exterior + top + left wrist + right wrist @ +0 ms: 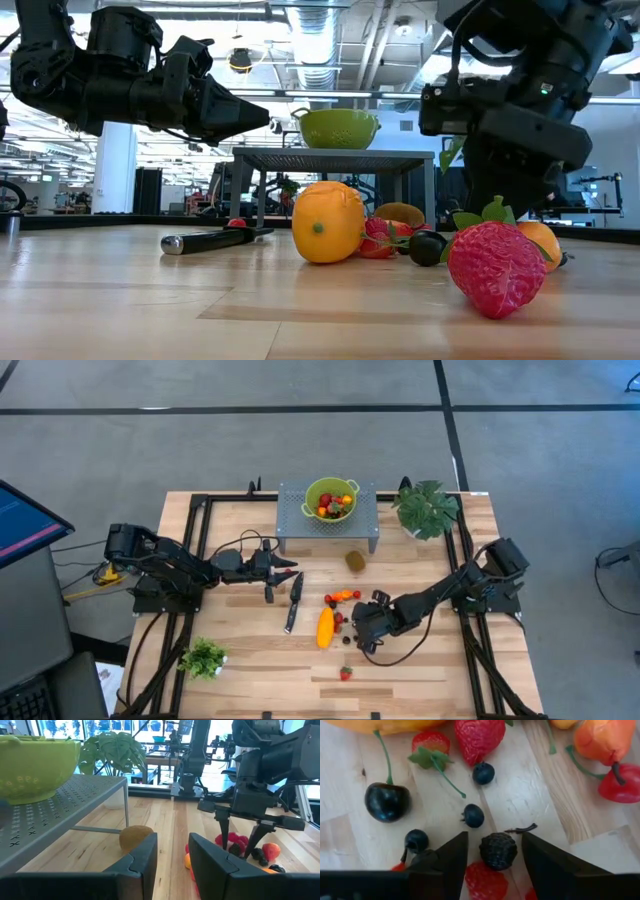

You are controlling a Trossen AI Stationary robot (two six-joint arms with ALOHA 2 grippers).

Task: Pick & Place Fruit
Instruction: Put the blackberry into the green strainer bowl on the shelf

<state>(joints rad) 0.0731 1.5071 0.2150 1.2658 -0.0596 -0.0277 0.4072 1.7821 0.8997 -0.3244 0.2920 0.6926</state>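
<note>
While the right gripper (494,852) points down over the scattered fruit, its dark fingers stand apart with a knobbly blackberry (498,850) between the tips, untouched; smooth blueberries (473,815) and a glossy dark cherry (387,801) lie just beyond on the wooden table (420,660). The left gripper (296,568) hovers level beside the perforated metal stand (368,510), fingers slightly parted, holding nothing.

A knife (293,601) is laid on the wooden table (250,660). A green bowl (331,498) is set on a grey perforated stand (365,525). 2 plants are seen: 1 (427,508) beside the stand, 1 (204,657) near the front-left corner.
</note>
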